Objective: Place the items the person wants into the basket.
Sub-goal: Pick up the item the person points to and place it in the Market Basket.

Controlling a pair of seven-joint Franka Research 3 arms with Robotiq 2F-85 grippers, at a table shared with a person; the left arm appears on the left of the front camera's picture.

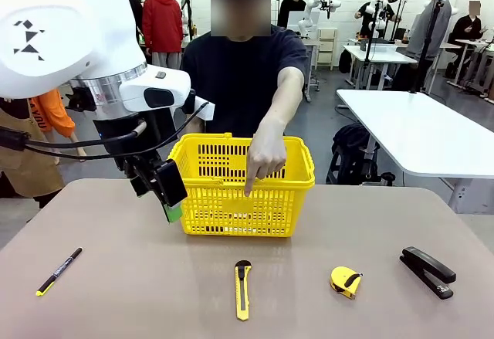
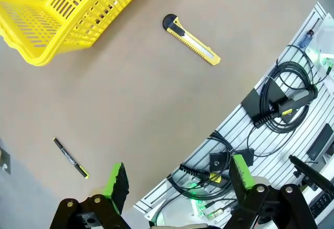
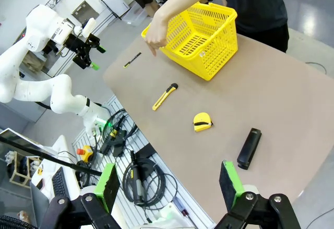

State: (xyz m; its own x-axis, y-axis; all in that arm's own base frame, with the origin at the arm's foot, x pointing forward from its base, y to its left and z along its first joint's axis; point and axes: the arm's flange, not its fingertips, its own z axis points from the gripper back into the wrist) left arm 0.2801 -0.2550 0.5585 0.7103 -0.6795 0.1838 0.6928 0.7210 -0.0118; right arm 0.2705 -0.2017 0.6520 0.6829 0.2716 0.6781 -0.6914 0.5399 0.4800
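The yellow basket point(image 1: 231, 208) stands mid-table at the far side. The person point(image 1: 231, 76) reaches over it, and the hand point(image 1: 262, 157) points a forefinger down at its near side. A yellow-and-black utility knife point(image 1: 242, 289) lies at the front centre and a thin black pen point(image 1: 59, 271) at the front left. My left gripper point(image 1: 160, 200) hangs open above the table just left of the basket, empty. Its wrist view shows the left gripper point(image 2: 177, 182), the knife point(image 2: 190, 40), the pen point(image 2: 70, 158) and the basket point(image 2: 52, 15). My right gripper point(image 3: 168, 184) is open and empty, high off the table's right end.
A yellow tape measure point(image 1: 345, 281) and a black stapler point(image 1: 427, 272) lie at the front right. Cables and a rail point(image 2: 271, 114) run below the table's near edge. Bare tabletop stretches between the basket and the tools.
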